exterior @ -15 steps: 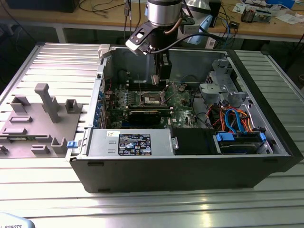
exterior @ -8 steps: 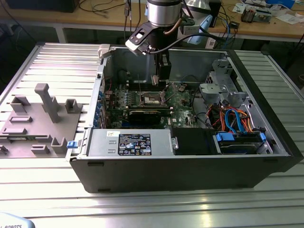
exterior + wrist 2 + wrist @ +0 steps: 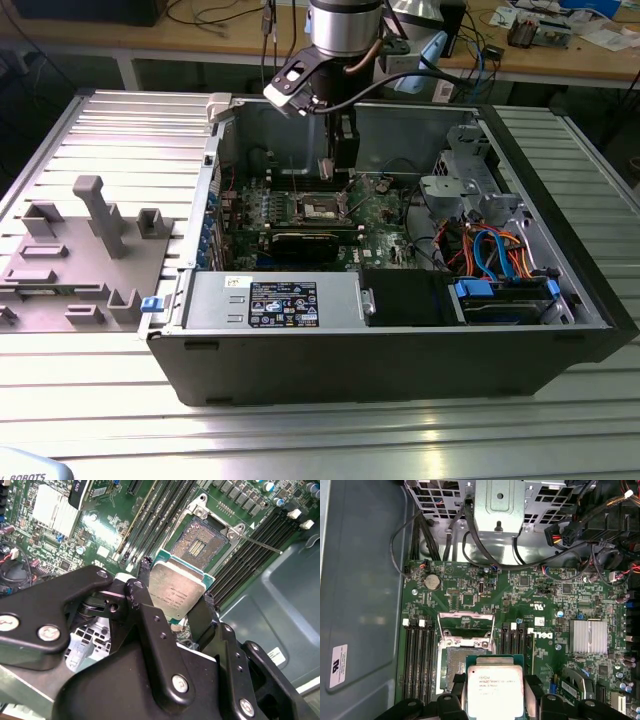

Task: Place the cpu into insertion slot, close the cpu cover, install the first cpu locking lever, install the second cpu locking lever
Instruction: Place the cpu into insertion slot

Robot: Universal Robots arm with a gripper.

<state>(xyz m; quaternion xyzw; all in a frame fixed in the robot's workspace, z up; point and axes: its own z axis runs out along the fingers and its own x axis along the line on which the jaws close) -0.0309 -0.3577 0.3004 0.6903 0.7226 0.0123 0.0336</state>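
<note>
Open computer case (image 3: 380,360) lies flat on a slatted metal tabletop (image 3: 400,430). The arm reaches down into it, with the gripper (image 3: 338,180) low over the motherboard (image 3: 545,595).

- The fingers (image 3: 205,612) are clamped on the cpu (image 3: 177,587), gripping two opposite edges. Its silvery face and green border show between them.
- The cpu is held off the board, over one side of the socket (image 3: 197,542). It is not seated, and the socket's contact field is bare.
- In the first wrist view the cpu (image 3: 495,690) overlaps the socket's (image 3: 451,667) edge.
- The cpu cover (image 3: 466,626) stands raised on its hinge, its frame centre open, just beyond the socket.
- A thin metal lever (image 3: 260,544) sticks out from the socket corner toward the case wall (image 3: 280,610).

Room for moving:
- Memory slots (image 3: 417,655) run close along both sides of the socket.
- The grey case wall lies just beyond one bank.
- The drive cage (image 3: 460,165) and cables (image 3: 445,535) crowd the exterior view's right, well apart from the socket.
- Over the socket itself, the cpu and fingers are all that show.
</note>
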